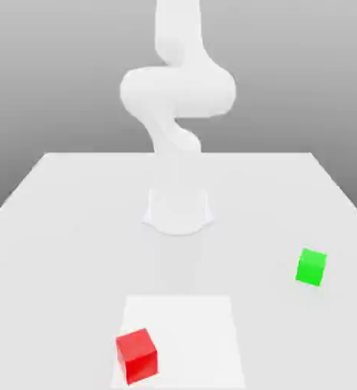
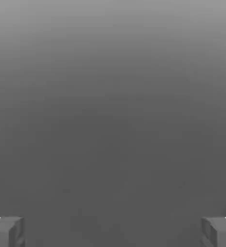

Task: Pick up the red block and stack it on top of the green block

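Observation:
The red block (image 1: 137, 356) rests on the table near its front edge, towards the exterior view's left. The green block (image 1: 311, 267) sits on the table further back, towards the exterior view's right, well apart from the red one. My white arm (image 1: 177, 91) rises from its base (image 1: 178, 213) at the middle of the table and runs up past the picture's top. In the hand view my gripper (image 2: 113, 232) is open: its grey fingertips (image 2: 8, 231) stand wide apart with nothing between them, in front of a plain grey background.
The white table (image 1: 67, 228) spreads wide around the base. A lighter square patch (image 1: 189, 327) marks the table in front of the base, and the red block stands on its front left corner.

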